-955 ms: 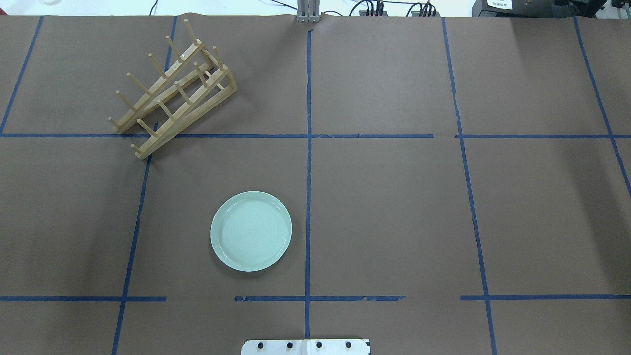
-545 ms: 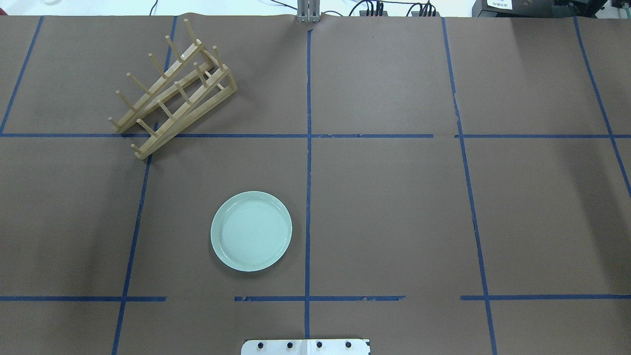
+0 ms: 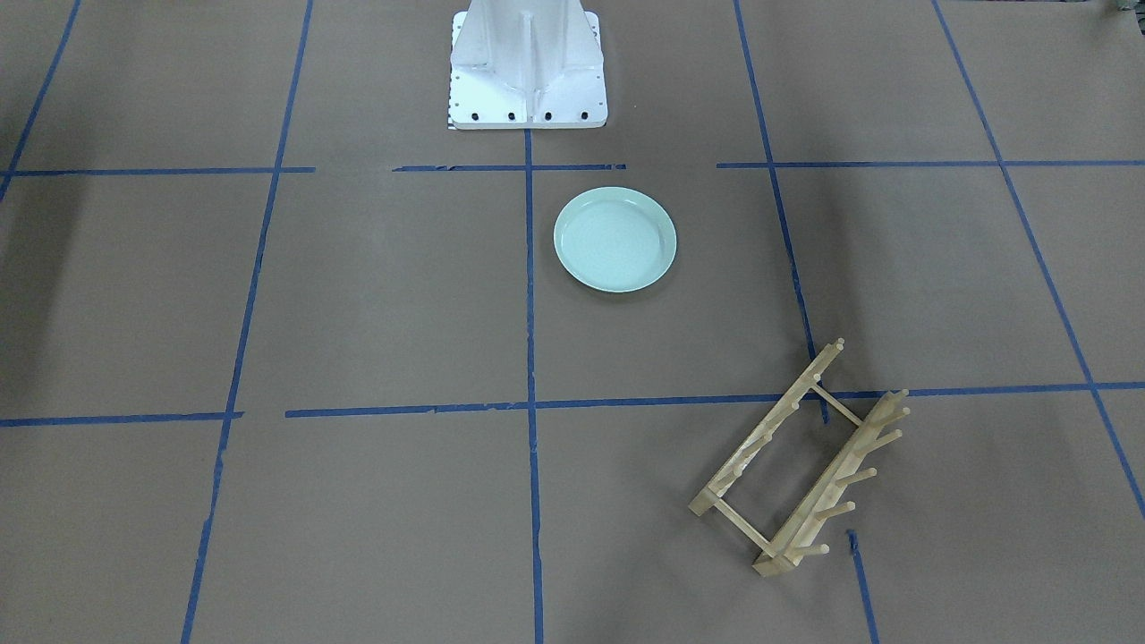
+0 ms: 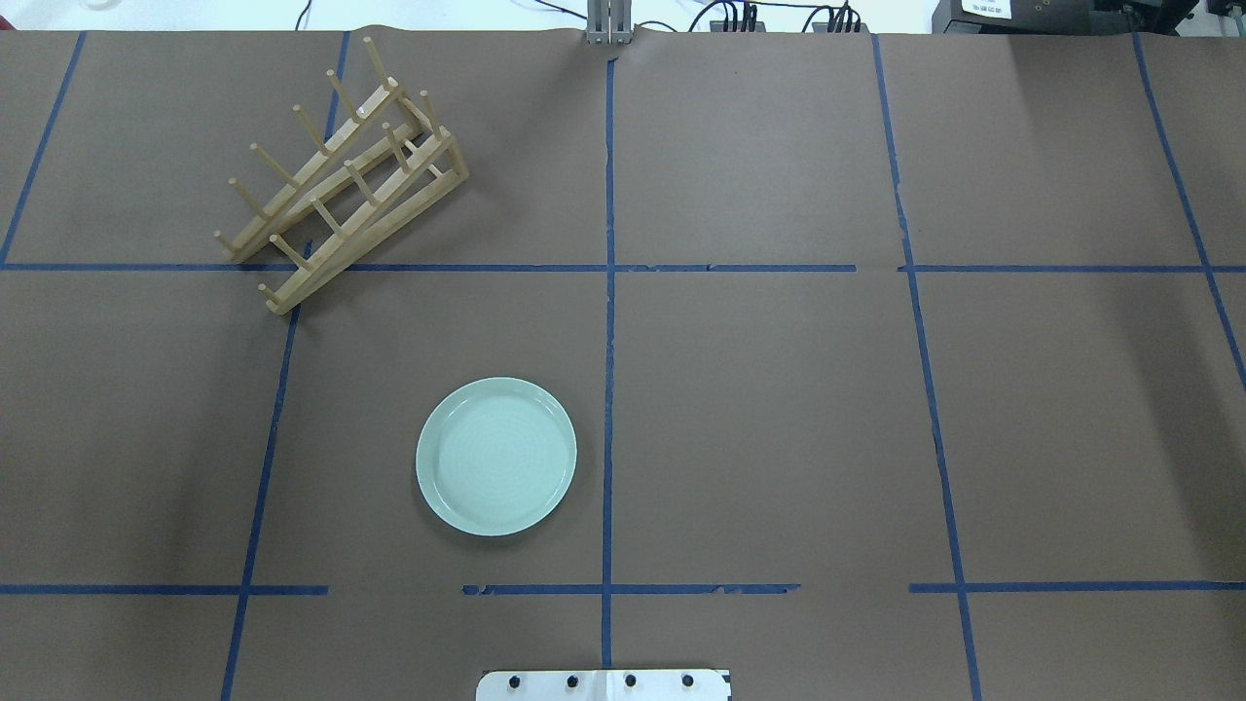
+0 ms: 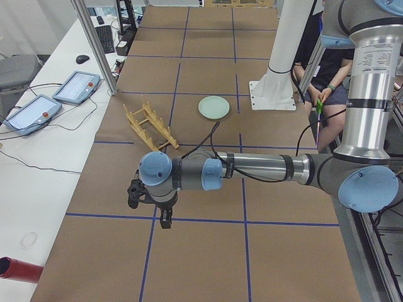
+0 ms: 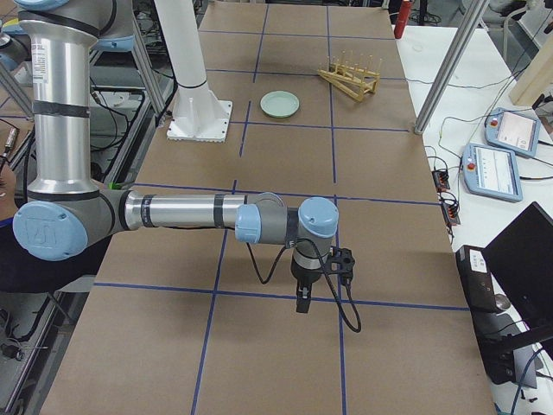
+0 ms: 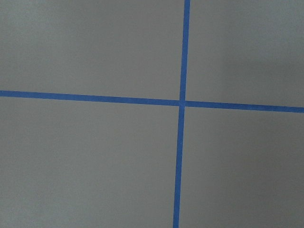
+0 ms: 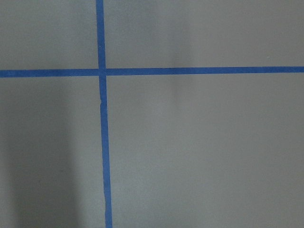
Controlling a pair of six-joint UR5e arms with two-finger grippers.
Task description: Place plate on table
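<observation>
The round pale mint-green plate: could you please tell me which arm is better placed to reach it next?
Left, probably: the plate lies on the robot's left of the centre blue tape line, nearer that arm's side.

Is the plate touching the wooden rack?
Apart. The overhead view shows the plate flat on the table, with bare paper between it and the rack.

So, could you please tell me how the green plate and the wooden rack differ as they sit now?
The plate is a solid, glossy mint-green disc; the wooden rack is an open bare-wood frame with pegs. The plate lies flat inside one grid square; the wooden rack stands farther out, angled across a tape line. Both rest on the table, apart, on the robot's left side.
</observation>
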